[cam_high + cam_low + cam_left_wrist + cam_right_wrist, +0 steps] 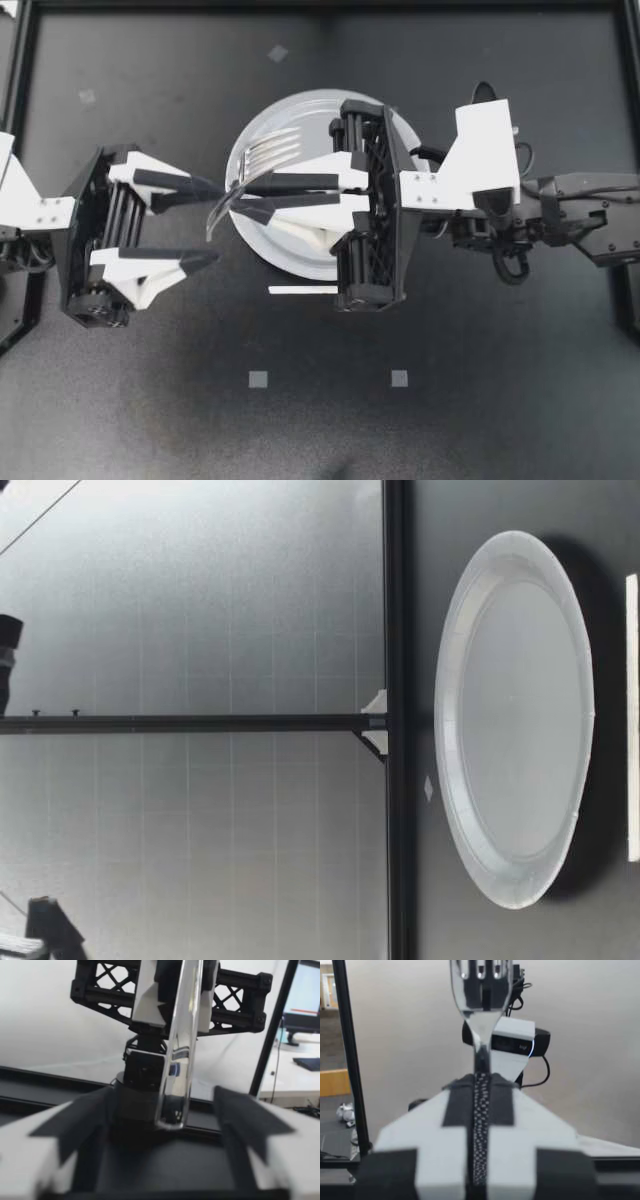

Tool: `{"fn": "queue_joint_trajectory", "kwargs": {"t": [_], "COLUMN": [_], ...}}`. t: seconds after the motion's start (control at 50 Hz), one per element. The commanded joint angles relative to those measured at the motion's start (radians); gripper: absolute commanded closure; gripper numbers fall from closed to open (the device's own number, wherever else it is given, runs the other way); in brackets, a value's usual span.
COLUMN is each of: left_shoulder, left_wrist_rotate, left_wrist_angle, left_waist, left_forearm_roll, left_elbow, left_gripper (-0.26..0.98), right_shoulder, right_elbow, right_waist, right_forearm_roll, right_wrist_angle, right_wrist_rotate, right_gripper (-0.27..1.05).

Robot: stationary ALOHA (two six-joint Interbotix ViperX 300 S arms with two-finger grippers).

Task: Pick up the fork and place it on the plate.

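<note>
Right end effector point(240, 198): clamps our plastic fork point(268, 153) above the plate point(300, 268), for handing over.
Left end effector point(216, 222): apart, empty.

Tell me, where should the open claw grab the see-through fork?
Probably the bare handle end of the fork. My right claw pinches it nearer the tines, which stick out over the plate. The free handle end hangs between my left claw's open fingers, so coming straight in from that side and closing on the narrow strip looks best.
</note>
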Motion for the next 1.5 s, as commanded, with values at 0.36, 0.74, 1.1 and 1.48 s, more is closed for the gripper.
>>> {"fn": "queue_joint_trajectory", "kwargs": {"t": [0.36, 0.74, 1.1, 1.48], "left_shoulder": [-0.006, -0.109, -0.459, -0.479], "left_wrist_rotate": [-0.008, -0.003, -0.006, -0.255], "left_wrist_angle": [0.000, 0.152, 1.022, 1.425], "left_waist": [-0.003, -0.029, -0.029, 0.126], "left_forearm_roll": [0.006, 0.006, -0.003, 0.083], "left_elbow": [-0.020, -0.017, -0.069, -0.123], "left_gripper": [0.68, 0.68, 0.68, 0.68], "right_shoulder": [0.011, -0.025, -0.201, -0.173], "right_elbow": [-0.020, 0.038, 0.311, 0.331], "right_waist": [0.000, -0.025, -0.018, -0.014], "right_forearm_roll": [0.002, 0.003, 0.104, 0.123], "right_wrist_angle": [-0.002, -0.006, 0.074, 0.247], "right_wrist_rotate": [-0.005, -0.032, 0.034, 0.083], "right_gripper": [0.76, -0.04, 0.00, 0.00]}}
